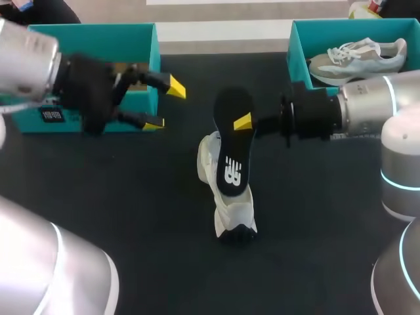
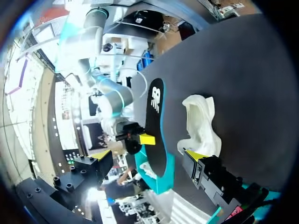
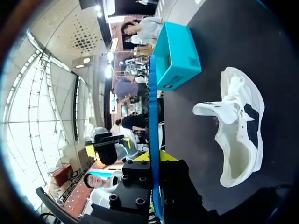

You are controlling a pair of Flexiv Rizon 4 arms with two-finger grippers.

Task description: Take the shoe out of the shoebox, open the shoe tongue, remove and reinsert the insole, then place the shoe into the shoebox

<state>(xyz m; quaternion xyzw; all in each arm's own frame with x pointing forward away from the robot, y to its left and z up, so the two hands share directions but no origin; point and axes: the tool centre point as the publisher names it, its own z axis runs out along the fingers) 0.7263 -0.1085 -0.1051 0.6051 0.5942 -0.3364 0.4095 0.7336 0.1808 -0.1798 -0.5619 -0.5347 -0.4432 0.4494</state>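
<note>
Head view: grips the insole (image 1: 234, 141) in the right gripper (image 1: 244, 123), fingers clamped on its far half, long axis running far to near. Hangs it over the shoe (image 1: 231, 213), which lies mid-table upright along the same axis. Rests the left gripper (image 1: 165, 105) spread apart, well left, by the left box (image 1: 92, 29).

Left wrist view: shows insole (image 2: 156, 126) raised clear of shoe (image 2: 201, 123).

Right wrist view: shows insole (image 3: 152, 116) edge-on between the fingers, shoe (image 3: 238, 135) mouth open toward the gripper. Probably passes to the open left gripper next.
</note>
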